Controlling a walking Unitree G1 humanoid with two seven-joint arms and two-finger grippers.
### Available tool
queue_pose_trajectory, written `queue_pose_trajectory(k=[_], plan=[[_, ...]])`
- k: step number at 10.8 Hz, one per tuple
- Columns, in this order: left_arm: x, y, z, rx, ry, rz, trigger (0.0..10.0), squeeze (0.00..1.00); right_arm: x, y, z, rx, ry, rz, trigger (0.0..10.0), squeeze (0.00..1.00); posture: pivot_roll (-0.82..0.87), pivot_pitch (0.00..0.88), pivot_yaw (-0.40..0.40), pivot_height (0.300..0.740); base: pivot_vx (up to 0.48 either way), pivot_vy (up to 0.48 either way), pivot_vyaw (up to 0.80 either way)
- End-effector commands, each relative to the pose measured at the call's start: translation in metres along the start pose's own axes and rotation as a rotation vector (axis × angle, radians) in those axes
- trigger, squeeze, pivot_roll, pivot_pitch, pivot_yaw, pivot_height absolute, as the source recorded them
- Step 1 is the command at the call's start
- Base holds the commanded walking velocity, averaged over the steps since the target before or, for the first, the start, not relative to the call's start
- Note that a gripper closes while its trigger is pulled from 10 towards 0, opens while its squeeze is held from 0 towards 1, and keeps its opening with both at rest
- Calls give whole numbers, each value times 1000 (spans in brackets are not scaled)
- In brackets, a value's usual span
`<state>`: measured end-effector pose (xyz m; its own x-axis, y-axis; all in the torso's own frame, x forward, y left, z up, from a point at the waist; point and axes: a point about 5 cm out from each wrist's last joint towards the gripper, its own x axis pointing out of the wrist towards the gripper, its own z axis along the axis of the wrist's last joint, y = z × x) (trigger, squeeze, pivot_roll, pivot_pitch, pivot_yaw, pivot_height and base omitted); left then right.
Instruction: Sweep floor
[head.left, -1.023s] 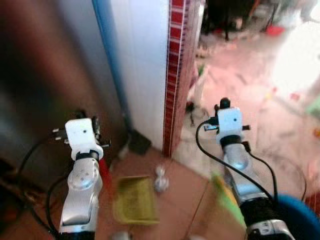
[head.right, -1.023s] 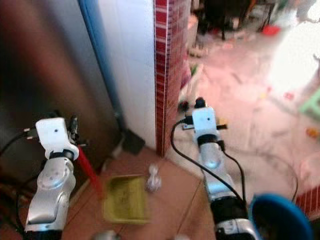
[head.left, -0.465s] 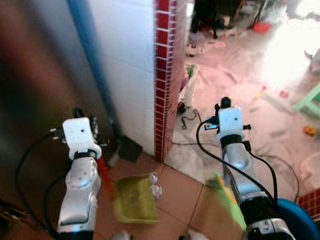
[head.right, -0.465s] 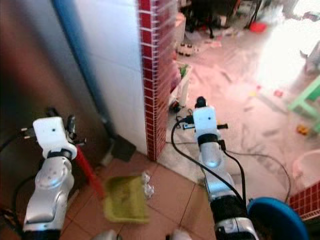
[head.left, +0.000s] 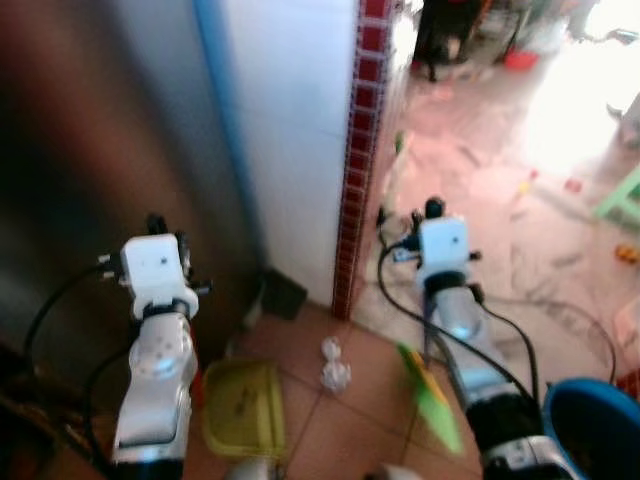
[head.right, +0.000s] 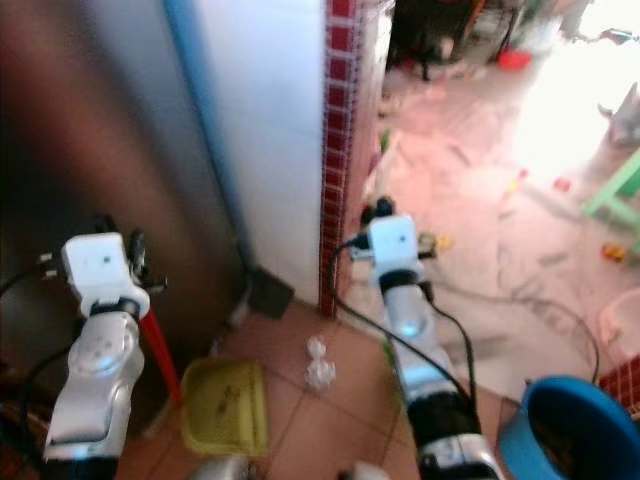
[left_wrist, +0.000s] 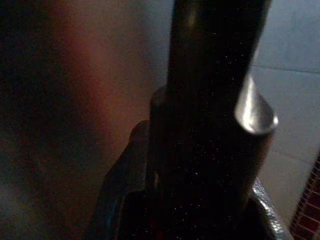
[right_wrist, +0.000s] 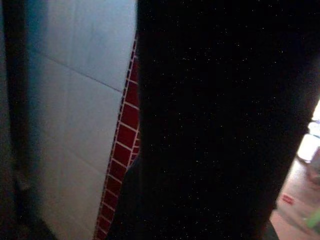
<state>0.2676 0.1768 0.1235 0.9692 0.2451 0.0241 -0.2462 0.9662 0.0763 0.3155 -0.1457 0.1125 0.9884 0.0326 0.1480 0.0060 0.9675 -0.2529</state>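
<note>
Head cams were blurred. Left gripper (head.right: 118, 250) sat raised in front of a dark metallic panel (head.left: 90, 150), with a red handle (head.right: 158, 345) running down from it to a yellow-green dustpan (head.right: 226, 405) lying flat on the terracotta tile floor (head.right: 330, 420). Left wrist view showed a dark pole filling the space at the gripper; can't tell whether the fingers were clamped on it or how wide they stood.

Right gripper (head.right: 382, 208) was up near the red mosaic tile edge (head.right: 338, 130) of the white wall (head.right: 270, 120). A green broom (head.left: 428, 400) slanted down beside the right forearm to the floor; grip not resolvable, so finger state unknown there too.

A crumpled clear plastic scrap (head.right: 318, 366) lay on the tiles between dustpan and broom, just beside the dustpan's far corner, not inside it. A small dark object (head.right: 270, 294) sat at the wall base, by a blue pipe (head.left: 228, 130). Blue bucket (head.right: 560, 430) stood at the robot's right. Beyond the wall, the pale floor was littered, with a green stool (head.right: 620, 190) off to the right.
</note>
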Motion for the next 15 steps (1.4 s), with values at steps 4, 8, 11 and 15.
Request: queue_pose_trajectory(k=[4,8,11,15], plan=[[8,-15,9,-9,-70,-14,10000,0,8,3,15,10,-57,14,10000,0,-50,16,-9,740,0,0,0],[9,-15,10,-40,-85,-43,10000,0,10,4,24,-16,-108,35,10000,0,-50,19,-10,740,159,0,0],[8,-17,11,-49,-94,-53,10000,0,11,4,26,-8,-112,34,10000,0,-52,21,-9,740,388,0,0],[9,-17,12,-51,-99,-52,10000,0,11,4,26,2,-111,41,10000,0,-53,21,-10,740,415,0,0]])
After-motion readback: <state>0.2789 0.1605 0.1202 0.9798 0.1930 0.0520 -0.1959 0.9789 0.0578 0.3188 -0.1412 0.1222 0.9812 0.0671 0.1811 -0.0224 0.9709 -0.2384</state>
